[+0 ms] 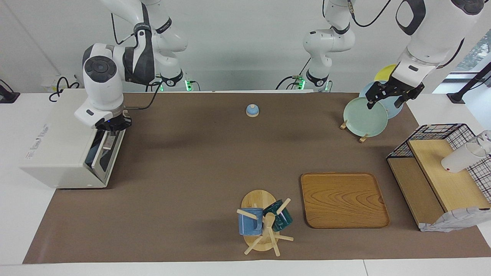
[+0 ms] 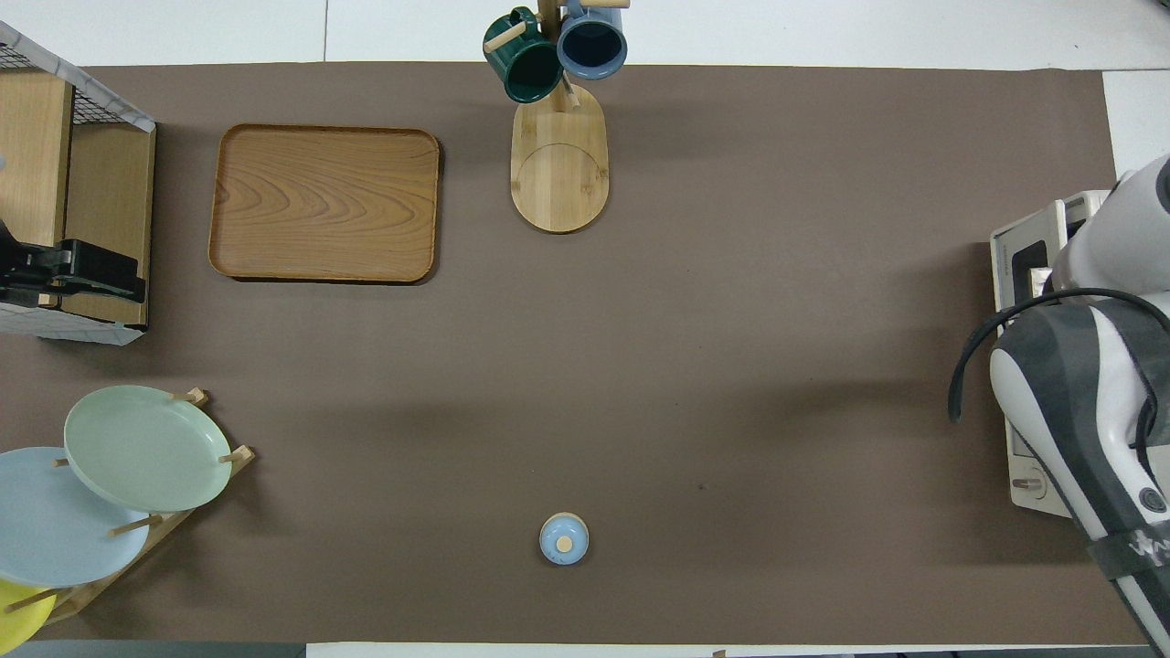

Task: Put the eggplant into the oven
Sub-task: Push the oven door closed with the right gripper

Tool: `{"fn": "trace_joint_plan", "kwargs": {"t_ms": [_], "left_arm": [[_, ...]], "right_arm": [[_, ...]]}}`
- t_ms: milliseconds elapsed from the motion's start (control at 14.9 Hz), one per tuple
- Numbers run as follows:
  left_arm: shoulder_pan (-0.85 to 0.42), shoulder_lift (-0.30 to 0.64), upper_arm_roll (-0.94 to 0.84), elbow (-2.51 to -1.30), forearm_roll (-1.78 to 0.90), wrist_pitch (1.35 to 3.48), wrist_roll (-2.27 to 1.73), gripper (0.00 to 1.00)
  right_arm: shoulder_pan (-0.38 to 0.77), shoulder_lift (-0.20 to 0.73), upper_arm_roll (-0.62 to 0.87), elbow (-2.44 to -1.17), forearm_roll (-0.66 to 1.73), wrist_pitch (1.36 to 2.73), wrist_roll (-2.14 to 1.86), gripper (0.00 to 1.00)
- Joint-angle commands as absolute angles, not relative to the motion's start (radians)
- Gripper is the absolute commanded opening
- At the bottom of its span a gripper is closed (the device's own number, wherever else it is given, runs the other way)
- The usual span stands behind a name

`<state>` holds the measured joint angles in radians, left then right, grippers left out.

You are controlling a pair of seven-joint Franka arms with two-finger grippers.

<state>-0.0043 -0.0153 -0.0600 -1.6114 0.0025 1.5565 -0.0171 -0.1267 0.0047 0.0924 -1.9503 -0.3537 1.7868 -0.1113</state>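
Overhead view, oven [image 2: 1033, 265] mostly hidden under right arm, eggplant unseen.

White rounded arm shells; dark grey joint panels; black cables; black wrists

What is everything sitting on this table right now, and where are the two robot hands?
oven: one, off-white, at the right arm's end of the table.
eggplant: none visible.
bell: one, blue, mid-table, near the robots.
plates: three, green, blue, yellow, in a wooden rack at the left arm's end.
tray: one, wooden, bare.
mugs: two, blue and dark green, on a wooden mug tree.
wire shelf: one, black wire and wood, holding a white cup.
right gripper: at the oven's door.
left gripper: open, over the plates.
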Motion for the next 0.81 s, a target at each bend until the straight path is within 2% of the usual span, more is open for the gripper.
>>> {"fn": "trace_joint_plan", "kwargs": {"t_ms": [0,134,336,604,672,739], "left_arm": [[0.011,-0.02,-0.072,-1.612,0.017,1.543,-0.015,1.0],[0.011,-0.02,-0.071,-1.612,0.017,1.543,-0.015,1.0],[0.011,-0.02,-0.072,-1.612,0.017,1.543,-0.015,1.0],[0.011,-0.02,-0.072,-1.612,0.017,1.543,-0.015,1.0],[0.011,-0.02,-0.071,-1.612,0.017,1.543,-0.015,1.0],[0.011,-0.02,-0.071,-1.612,0.017,1.543,-0.014,1.0]], "right_arm": [[-0.144,-0.018,0.095,-1.802,-0.249,1.616,-0.164,0.18],[-0.144,-0.018,0.094,-1.68,-0.19,1.508,-0.169,0.28],[-0.132,-0.005,0.1,-1.576,-0.1,1.424,-0.163,0.28],[-0.137,0.012,0.1,-1.545,-0.044,1.416,-0.163,0.36],[-0.137,0.012,0.1,-1.545,-0.041,1.416,-0.163,0.48],[-0.137,0.012,0.1,-1.545,-0.038,1.416,-0.163,0.86]]}}
